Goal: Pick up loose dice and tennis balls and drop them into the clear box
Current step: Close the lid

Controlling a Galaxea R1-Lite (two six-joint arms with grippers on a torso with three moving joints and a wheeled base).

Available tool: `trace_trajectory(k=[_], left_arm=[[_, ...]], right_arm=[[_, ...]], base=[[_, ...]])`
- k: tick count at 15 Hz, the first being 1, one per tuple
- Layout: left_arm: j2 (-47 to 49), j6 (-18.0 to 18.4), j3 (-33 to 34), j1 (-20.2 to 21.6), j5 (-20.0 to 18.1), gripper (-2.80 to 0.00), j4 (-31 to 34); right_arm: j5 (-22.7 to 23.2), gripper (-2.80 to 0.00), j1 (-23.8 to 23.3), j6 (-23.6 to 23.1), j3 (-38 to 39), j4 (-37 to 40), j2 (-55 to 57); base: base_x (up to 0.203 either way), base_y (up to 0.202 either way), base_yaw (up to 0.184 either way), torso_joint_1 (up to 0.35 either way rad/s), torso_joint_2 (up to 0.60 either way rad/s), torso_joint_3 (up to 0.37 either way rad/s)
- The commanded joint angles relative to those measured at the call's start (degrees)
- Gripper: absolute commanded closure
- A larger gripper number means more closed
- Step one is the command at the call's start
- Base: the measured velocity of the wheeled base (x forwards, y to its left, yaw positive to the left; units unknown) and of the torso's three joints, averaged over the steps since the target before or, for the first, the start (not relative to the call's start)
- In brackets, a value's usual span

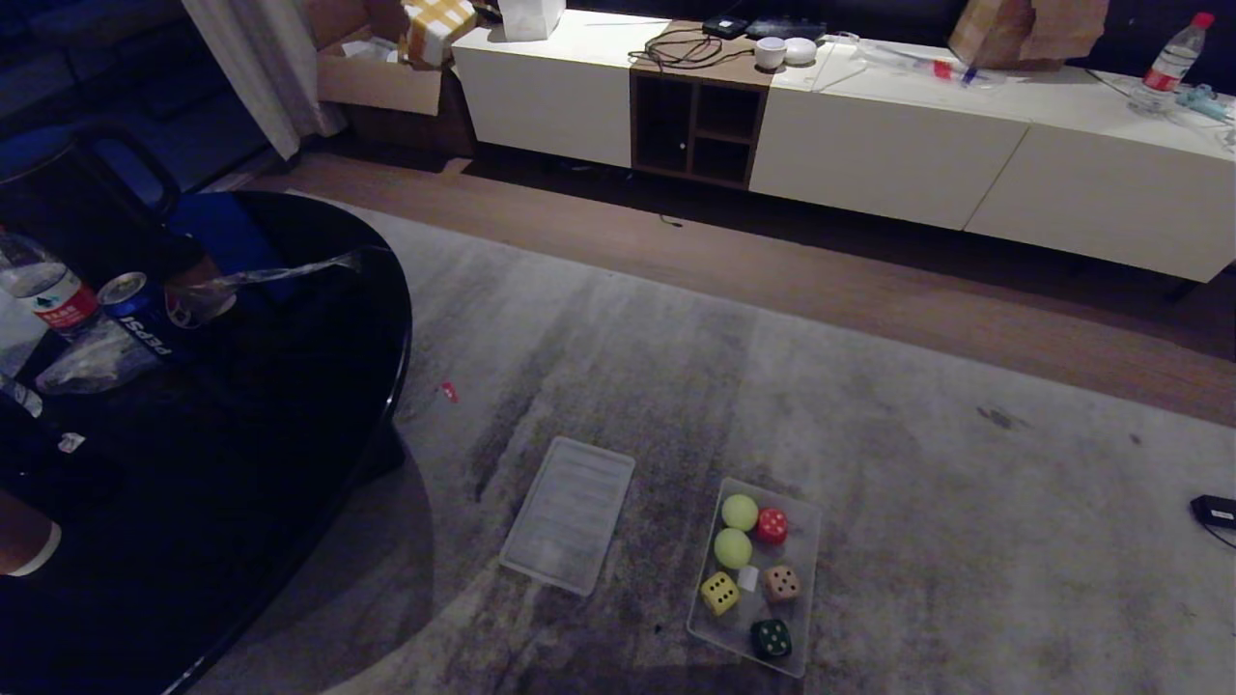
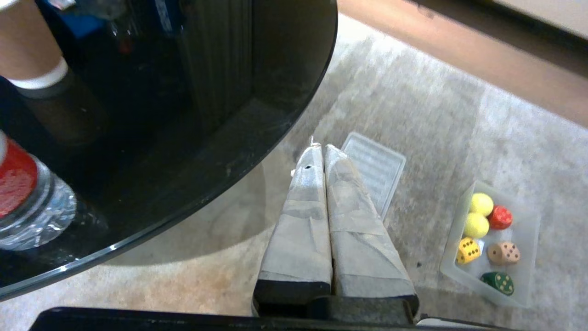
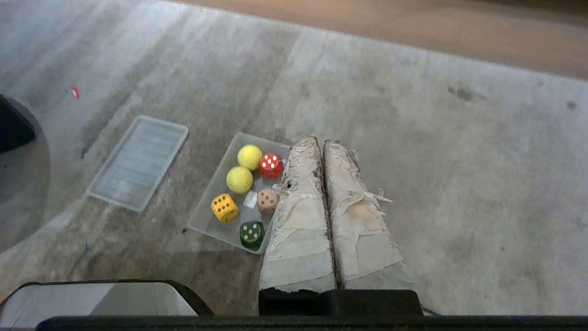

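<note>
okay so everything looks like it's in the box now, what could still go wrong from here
The clear box is shallow and open, its lid lying apart on the rug, so a bump could spill the tennis balls or dice. The black table stands close to the left pincer; swinging that arm might clip its edge.

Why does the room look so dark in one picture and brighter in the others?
Head view: dim and bluish, the black table nearly swallowing detail. Left wrist view: brighter, warm, with glare along the glossy table rim. Right wrist view: evenly lit, the clear box a bit soft.
</note>
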Motion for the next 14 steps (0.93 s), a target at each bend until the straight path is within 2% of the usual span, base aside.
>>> trace_trajectory(k=[1, 14], left_arm=[[-0.02, -0.02, 0.0, 0.0, -0.02, 0.0, -0.03], [-0.02, -0.02, 0.0, 0.0, -0.02, 0.0, -0.03]], right_arm=[[0.0, 0.0, 0.02, 0.02, 0.62, -0.07, 0.1], [0.0, 0.0, 0.02, 0.02, 0.62, 0.01, 0.1]], base=[[0.0, 0.0, 0.0, 0.007, 0.01, 0.21], [0.0, 0.0, 0.0, 0.001, 0.0, 0.202]])
